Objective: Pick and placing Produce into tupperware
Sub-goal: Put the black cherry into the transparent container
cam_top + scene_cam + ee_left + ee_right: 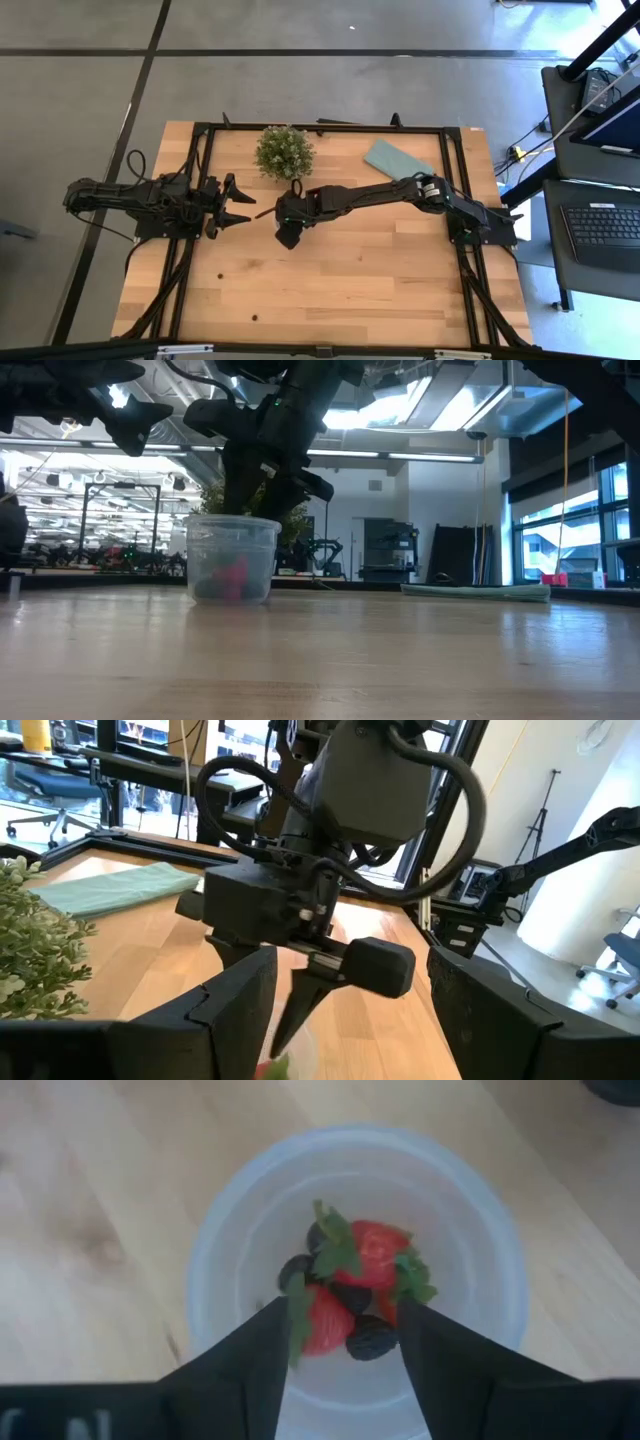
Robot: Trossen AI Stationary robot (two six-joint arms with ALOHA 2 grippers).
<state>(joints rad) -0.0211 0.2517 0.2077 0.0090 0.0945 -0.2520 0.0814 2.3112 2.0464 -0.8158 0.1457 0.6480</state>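
**Right end effector parked over the cup, berries inside**

I've got the right end effector (340, 1365) directly above the small round clear-whitish plastic cup (240, 1230), fingers spread apart with nothing between them. Looking down past them, I see the red strawberries with green tops (375, 1255) and the dark blackberry-like berries (372, 1340) heaped together on the bottom of the cup. From worktop height, the cup (232, 558) stands upright on the light wooden worktop (400, 660), a red blur showing through its wall, and the right arm comes down just over its rim.

From above, the right end effector (288, 236) sits near the middle of the worktop (350, 290). The left end effector (240, 205) hovers just beside it, jaws parted and empty, pointing at the right one.

Just behind them is the bushy green potted plant (284, 152). The flat teal rectangular cloth (397, 160) lies further right, towards the back edge.
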